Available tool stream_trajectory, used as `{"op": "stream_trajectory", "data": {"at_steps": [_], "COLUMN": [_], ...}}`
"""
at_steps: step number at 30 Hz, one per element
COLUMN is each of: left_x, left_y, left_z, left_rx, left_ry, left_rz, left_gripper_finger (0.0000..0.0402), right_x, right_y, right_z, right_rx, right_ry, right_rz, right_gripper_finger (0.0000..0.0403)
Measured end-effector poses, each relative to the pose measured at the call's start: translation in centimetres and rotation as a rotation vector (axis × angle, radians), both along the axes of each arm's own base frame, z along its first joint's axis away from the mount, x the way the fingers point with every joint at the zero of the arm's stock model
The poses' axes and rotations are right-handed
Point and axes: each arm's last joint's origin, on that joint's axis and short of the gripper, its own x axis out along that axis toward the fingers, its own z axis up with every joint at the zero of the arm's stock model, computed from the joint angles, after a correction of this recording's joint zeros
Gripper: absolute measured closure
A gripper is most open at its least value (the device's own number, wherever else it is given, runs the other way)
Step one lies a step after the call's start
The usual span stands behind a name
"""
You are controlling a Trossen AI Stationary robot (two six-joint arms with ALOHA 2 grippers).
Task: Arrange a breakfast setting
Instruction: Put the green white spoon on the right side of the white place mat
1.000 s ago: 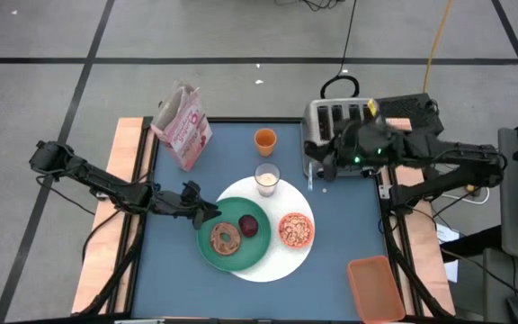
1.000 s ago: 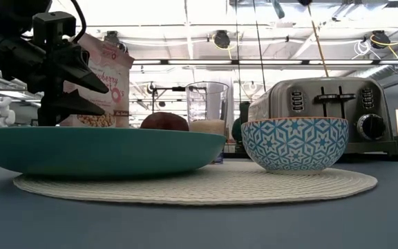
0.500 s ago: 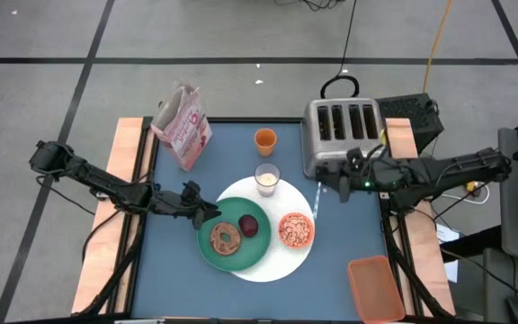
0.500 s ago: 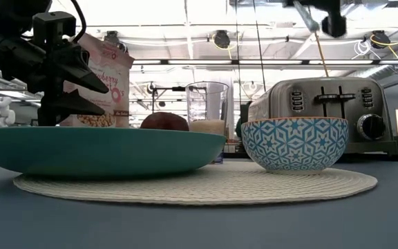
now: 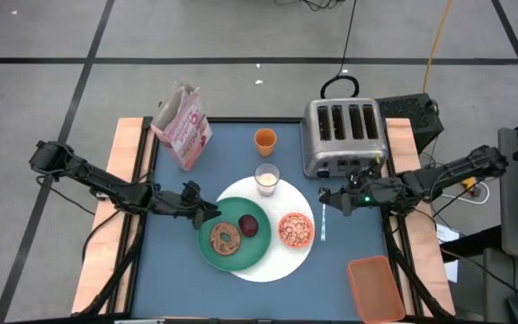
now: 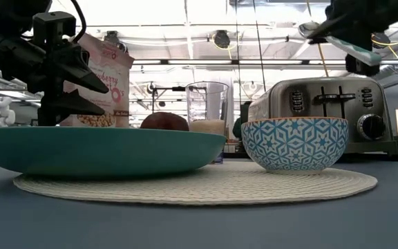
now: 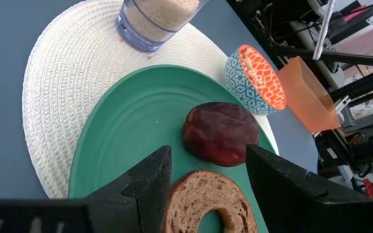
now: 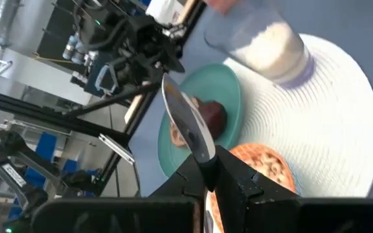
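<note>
Over the blue table [image 5: 176, 202], right gripper [image 5: 324, 197], clamped on the spoon [image 5: 322, 222], has come from the toaster [image 5: 343, 135] beside the bowl [image 5: 296, 229]; left gripper [image 5: 207, 216] waits half-open

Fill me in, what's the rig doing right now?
Setting up breakfast. The right gripper is shut on the spoon, holding it in the air to the right of the white placemat, beside the cereal bowl. The left gripper hovers open at the edge of the green plate, which carries a bagel and a dark red fruit. The spoon is not yet set down.
</note>
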Motion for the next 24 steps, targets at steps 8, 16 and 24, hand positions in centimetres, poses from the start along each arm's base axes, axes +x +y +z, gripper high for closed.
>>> {"op": "stream_trajectory", "data": {"at_steps": [8, 16, 24], "left_x": [0.0, 0.0, 0.0], "left_y": [0.0, 0.0, 0.0], "left_z": [0.0, 0.0, 0.0], "left_rx": [-0.004, -0.008, -0.007], "left_ry": [0.000, 0.000, 0.000], "left_rz": [0.002, 0.004, 0.003], "left_gripper_finger": [0.0199, 0.0199, 0.0199], "right_x": [-0.3, -0.7, -1.3], "right_y": [0.6, 1.1, 1.4], "right_z": [-1.5, -2.0, -3.1], "right_rx": [0.026, -0.016, -0.025], "right_ry": [0.046, 0.085, 0.187], "right_rz": [0.026, 0.022, -0.044], "right_gripper_finger": [0.0389, 0.0389, 0.0389]}}
